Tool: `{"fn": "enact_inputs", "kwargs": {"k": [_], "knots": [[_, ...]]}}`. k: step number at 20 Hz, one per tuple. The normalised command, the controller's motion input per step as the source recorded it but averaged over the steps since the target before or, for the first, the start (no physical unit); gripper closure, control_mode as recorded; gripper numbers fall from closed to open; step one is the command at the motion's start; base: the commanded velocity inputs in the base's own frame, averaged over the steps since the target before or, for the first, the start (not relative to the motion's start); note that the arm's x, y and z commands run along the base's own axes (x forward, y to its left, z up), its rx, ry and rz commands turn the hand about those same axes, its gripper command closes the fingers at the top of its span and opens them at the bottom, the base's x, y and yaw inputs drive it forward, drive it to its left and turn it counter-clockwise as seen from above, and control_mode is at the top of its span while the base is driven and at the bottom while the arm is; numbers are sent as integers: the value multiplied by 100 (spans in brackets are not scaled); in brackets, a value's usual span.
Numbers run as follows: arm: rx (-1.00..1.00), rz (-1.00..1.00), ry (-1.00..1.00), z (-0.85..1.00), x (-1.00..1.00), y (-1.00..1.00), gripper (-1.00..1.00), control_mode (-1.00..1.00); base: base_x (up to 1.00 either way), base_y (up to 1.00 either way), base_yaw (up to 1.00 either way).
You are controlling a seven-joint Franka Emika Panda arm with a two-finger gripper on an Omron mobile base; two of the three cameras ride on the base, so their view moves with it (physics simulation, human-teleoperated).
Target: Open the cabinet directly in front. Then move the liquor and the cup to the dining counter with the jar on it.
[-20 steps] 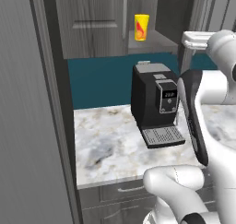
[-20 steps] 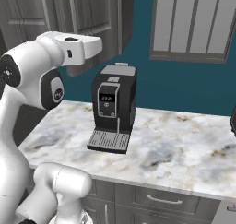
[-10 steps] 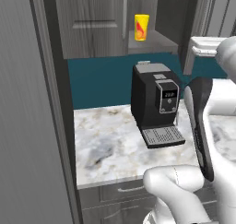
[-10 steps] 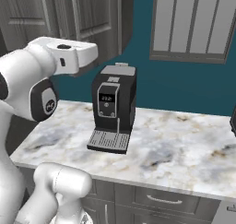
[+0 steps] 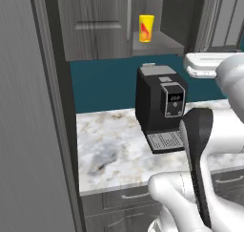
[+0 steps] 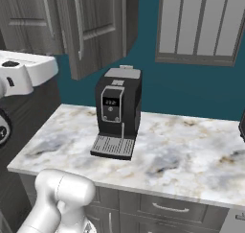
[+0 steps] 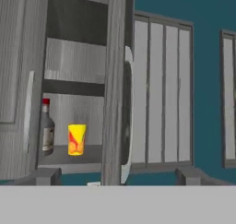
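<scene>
A: Hand view — our gripper (image 7: 117, 176) stands spread wide, nothing between the fingertips (image 7: 44, 176). Dead ahead is the edge of the right door of the cabinet (image 7: 115, 80), swung out toward us, its silver handle (image 7: 130, 117) just beside that edge.

B: So we judge the opening step done on that side. What's inside?

A: On the lower shelf, the liquor (image 7: 46, 128) and the cup (image 7: 76, 138) stand upright, close beside each other, bottle on the left. The left base view shows the cup (image 5: 146, 28) above the coffee machine (image 5: 159, 104).

B: Next we need to reach past the door edge and close on one of them.

A: Against a second ago, our arm has pulled back toward the base and the fingers have come apart from a near-closed set.
</scene>
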Motion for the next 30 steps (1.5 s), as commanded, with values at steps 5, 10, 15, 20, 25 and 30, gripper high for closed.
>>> {"fn": "enact_inputs", "kwargs": {"k": [5, 10, 15, 20, 25, 30], "knots": [[-7, -10, 0, 0, 7, 95, -100, -100, 0, 0, 0], [-6, -14, 2, 0, 82, 24, -100, -100, 0, 0, 0], [0, -9, 7, -4, 100, 0, -100, -100, 0, 0, 0], [0, -7, 5, -12, 100, -4, -100, -100, 0, 0, 0], [0, -23, 0, -2, 72, -62, -100, -100, 0, 0, 0], [0, -23, 1, 0, 29, -99, -100, -100, 0, 0, 0]]}}
